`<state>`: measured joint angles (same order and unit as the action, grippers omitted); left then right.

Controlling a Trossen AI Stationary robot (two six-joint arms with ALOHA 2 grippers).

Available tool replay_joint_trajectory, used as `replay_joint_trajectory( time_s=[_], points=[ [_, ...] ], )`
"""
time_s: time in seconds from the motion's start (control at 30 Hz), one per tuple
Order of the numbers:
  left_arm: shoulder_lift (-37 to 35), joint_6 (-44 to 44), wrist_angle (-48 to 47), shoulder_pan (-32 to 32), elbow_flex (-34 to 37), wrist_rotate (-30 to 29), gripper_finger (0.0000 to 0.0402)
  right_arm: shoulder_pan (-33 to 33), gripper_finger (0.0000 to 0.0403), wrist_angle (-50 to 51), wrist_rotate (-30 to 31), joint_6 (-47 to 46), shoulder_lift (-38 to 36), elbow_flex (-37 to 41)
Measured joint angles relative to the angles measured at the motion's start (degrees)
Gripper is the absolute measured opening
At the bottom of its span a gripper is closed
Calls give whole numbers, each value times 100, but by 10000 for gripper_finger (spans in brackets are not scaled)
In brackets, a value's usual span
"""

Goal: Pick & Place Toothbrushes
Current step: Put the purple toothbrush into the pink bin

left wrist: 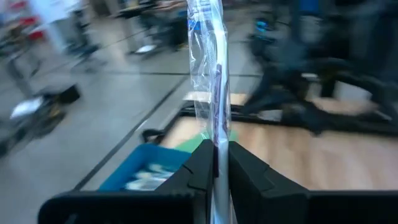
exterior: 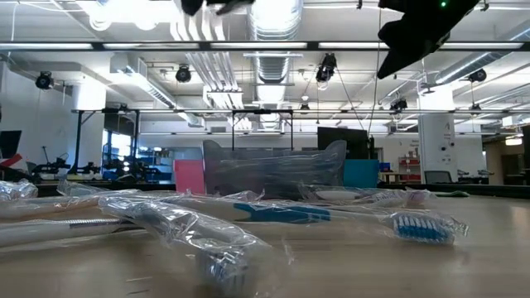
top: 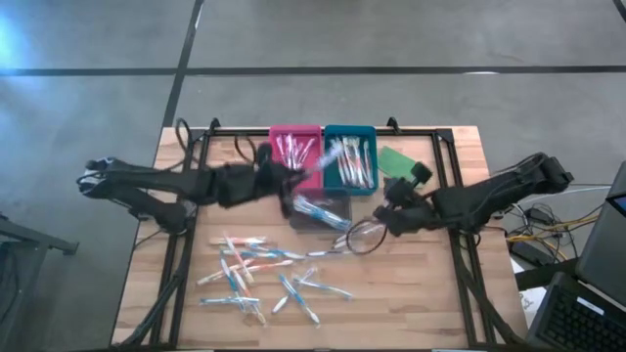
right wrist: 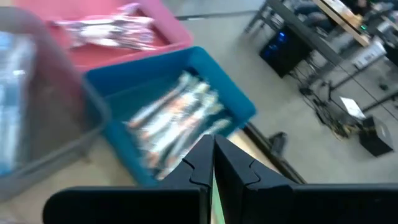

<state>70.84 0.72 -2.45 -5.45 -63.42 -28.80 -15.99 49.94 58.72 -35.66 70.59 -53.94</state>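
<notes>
Several wrapped toothbrushes (top: 256,274) lie loose on the near half of the table, and two lie close in the low view (exterior: 331,213). More fill the pink tray (top: 295,147), the blue tray (top: 350,161) and the clear grey tray (top: 318,210). My left gripper (top: 293,184) hovers by the pink tray, shut on one wrapped toothbrush (top: 328,161) that reaches out over the blue tray. My right gripper (top: 389,198) is shut and hovers near the flat green piece (top: 396,161), right of the trays. In its wrist view, the shut gripper (right wrist: 213,163) points at the blue tray (right wrist: 180,118). My left gripper pinches the wrapped toothbrush between its two fingers (left wrist: 202,163). The hold is on the stick (left wrist: 216,144), and the clear wrapper runs out past the fingertips. The toothbrush is lifted clear, its free end (top: 337,152) above the blue tray.
The three trays stand together at the table's far middle, with the green piece to their right. A black frame (top: 445,156) runs around the tabletop. Cables and equipment lie beyond the right edge. Bare wood shows at the near right (top: 421,293).
</notes>
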Motion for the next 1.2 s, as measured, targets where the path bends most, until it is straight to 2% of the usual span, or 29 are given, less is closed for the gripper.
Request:
replay_joint_trajectory(
  time_s=[0.1, 0.2, 0.43, 0.57, 0.73, 0.97, 1.2],
  points=[
    [23, -641, 120, 567, 0, 58, 35, 282, 8, 330, 0, 7, -375, 3],
    [48, -845, 130, 1028, 0, 272, 35, 564, 8, 547, 0, 91, -762, 5],
    [47, -1953, 77, 1758, -16, 284, 35, 1285, 8, 563, -2, 810, -1655, 8],
    [174, -2291, -238, 2232, -305, 284, 35, 1746, 8, 538, 1, 1247, -2035, 8],
    [620, -2828, -1418, 2819, -987, 277, 35, 2311, 8, 515, 0, 1633, -2306, 8],
    [1345, -3828, -2682, 2994, -1726, 287, 35, 2845, 8, 510, -2, 1856, -2361, 13],
    [1801, -4961, -3235, 2994, -1779, 458, 35, 3065, 8, 501, -7, 1932, -2361, 221]
  ],
)
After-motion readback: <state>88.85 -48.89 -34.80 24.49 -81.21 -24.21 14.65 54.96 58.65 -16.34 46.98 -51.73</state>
